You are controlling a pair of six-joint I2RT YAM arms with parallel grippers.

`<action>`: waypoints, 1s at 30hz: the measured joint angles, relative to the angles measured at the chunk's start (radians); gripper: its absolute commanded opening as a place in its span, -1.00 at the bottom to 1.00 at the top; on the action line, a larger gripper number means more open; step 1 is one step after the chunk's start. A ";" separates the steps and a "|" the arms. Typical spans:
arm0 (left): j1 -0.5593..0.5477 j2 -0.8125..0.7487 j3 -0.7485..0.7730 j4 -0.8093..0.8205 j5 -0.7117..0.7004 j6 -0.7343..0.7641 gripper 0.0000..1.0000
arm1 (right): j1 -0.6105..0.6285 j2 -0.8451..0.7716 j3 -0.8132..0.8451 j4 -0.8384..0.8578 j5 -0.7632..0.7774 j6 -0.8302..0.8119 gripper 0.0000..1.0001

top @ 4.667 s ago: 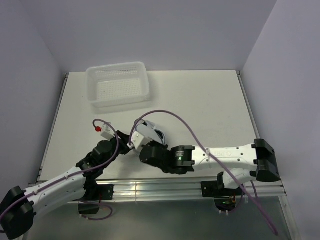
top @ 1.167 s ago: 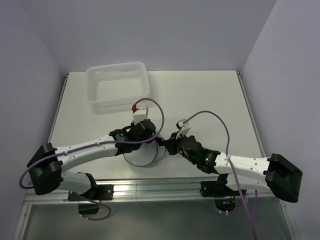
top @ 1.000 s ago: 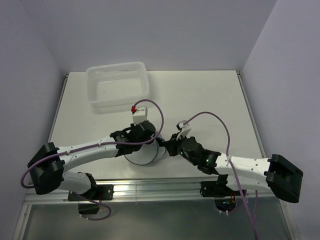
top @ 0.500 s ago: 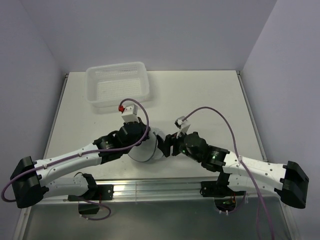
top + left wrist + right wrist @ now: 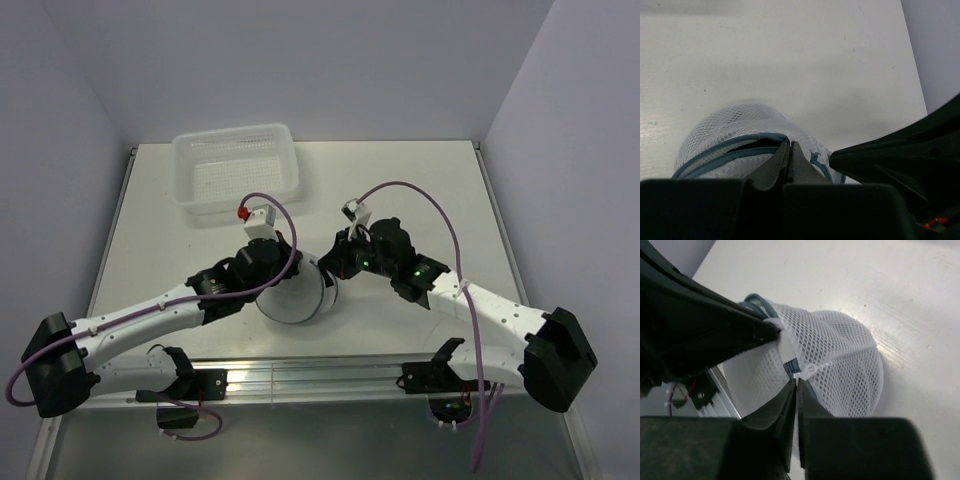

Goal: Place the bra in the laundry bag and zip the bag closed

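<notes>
Top external view puts the laundry bag a little toward 6 o'clock from the middle of the surface, well apart from the white basket at 11 o'clock. One arm reaches the bag from 8 o'clock and the other from 4 o'clock.

In the left wrist view, the left pincer has its tips pressed together on the bag's rim, right at the teal zipper track. In the right wrist view, the right pincer is also closed, and its tips appear to nip the small white zipper pull.

The bra does not show as a garment. Only a dark slit is visible where the zipper gapes, so I judge it is already inside, though I cannot tell for sure.

The step in hand looks like zipping. To do it well, the left pincer should anchor the rim and keep the mesh taut. The right pincer should draw the pull along the curve of the track, not straight across. It should go slowly, so that no mesh or strap catches in the teeth.

The bag is a round dome with no marked long axis. It seems tipped, with the zipper rim facing 3 o'clock toward the right arm. In the left wrist view, the unzipped stretch runs from 8 o'clock toward 3 o'clock.
</notes>
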 measured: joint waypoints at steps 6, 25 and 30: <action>0.027 0.020 0.000 0.016 0.040 0.023 -1.00 | -0.089 0.045 0.000 0.050 -0.127 0.015 -0.16; 0.045 0.030 0.000 0.040 0.067 0.026 -1.00 | -0.096 0.122 -0.040 0.186 -0.079 0.217 -0.10; 0.048 0.030 0.000 0.055 0.067 0.026 -1.00 | -0.096 0.122 -0.045 0.193 -0.080 0.233 -0.16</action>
